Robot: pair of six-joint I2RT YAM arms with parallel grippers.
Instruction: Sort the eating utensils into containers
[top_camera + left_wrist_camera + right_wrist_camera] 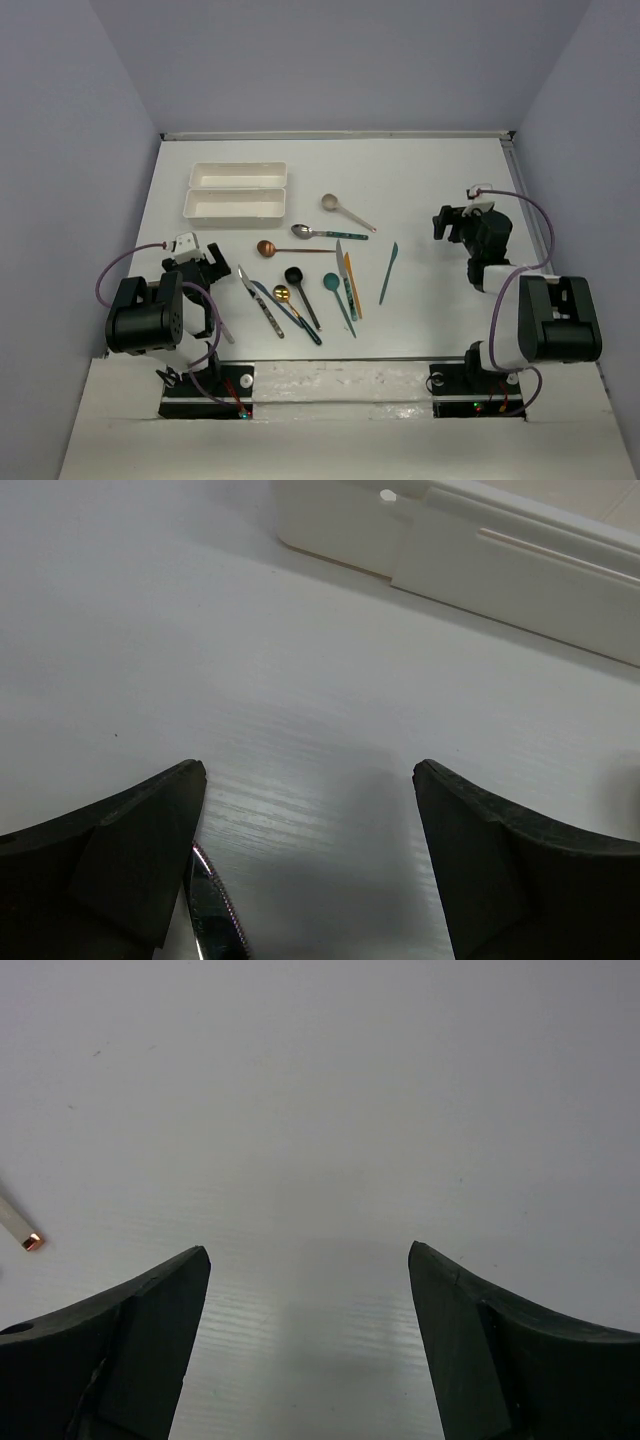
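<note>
While both arms hang low over the table (430,170), the two white trays (238,175) lie side by side at its far left, long sides touching, and each shows nothing but its bare white floor. The nearer tray (235,206) sits just beyond the scattered utensils.

All the utensils lie on the table. A beige spoon (345,210) is to the right of the trays, with a silver spoon (325,233) just below it and a copper spoon (290,249) below that. Nearer the arms, a black spoon (302,296), a gold spoon (288,300), a teal spoon (338,298), an orange knife (352,288) and a dark blue knife (290,312) lie close together, some overlapping. A teal knife (388,272) lies apart on the right, and a silver knife (258,298) on the left.

The left gripper (212,262) stands wide apart with nothing between its fingers (140,840). It hovers near the nearer tray, over a utensil whose tip (215,910) shows beside the left finger, and the tray walls (520,570) rise ahead of it.

The right gripper (442,222) is spread just as wide over bare table, well apart from the trays. Its wrist view catches only a pale handle end (20,1230) at the left edge; which utensil it belongs to I cannot tell.
</note>
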